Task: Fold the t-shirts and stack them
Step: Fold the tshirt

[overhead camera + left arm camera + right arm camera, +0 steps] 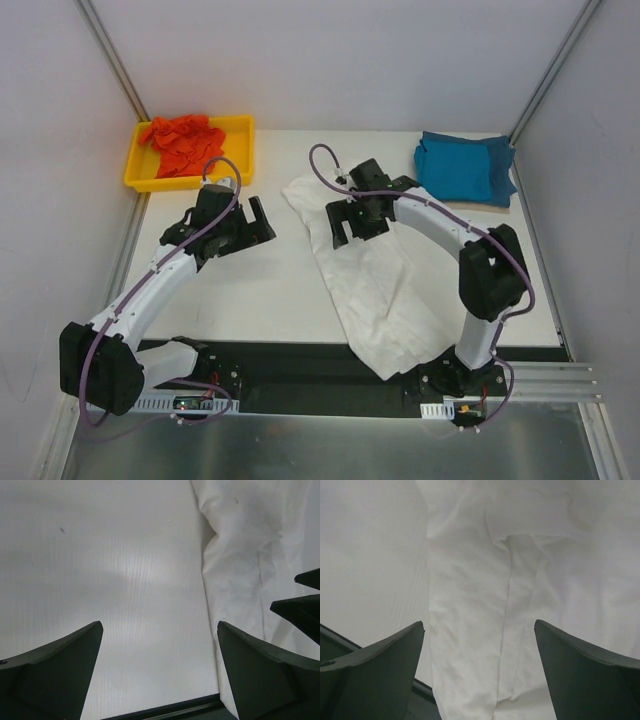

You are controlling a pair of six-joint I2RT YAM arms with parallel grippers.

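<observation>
A yellow tray is set at the far left corner, with the orange-red t-shirt heaped in it. The teal-blue t-shirt lies at the far right. The white t-shirt is spread, wrinkled, on the white table, which is enclosed by pale walls. The left gripper is held over bare table beside this shirt, and the right gripper above it. Both are spread wide and nothing is gripped.

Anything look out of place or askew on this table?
Yes: the white t-shirt lies crooked and rumpled, its near end hanging over the table's front edge. The orange-red t-shirt sits crumpled in the yellow tray.
</observation>
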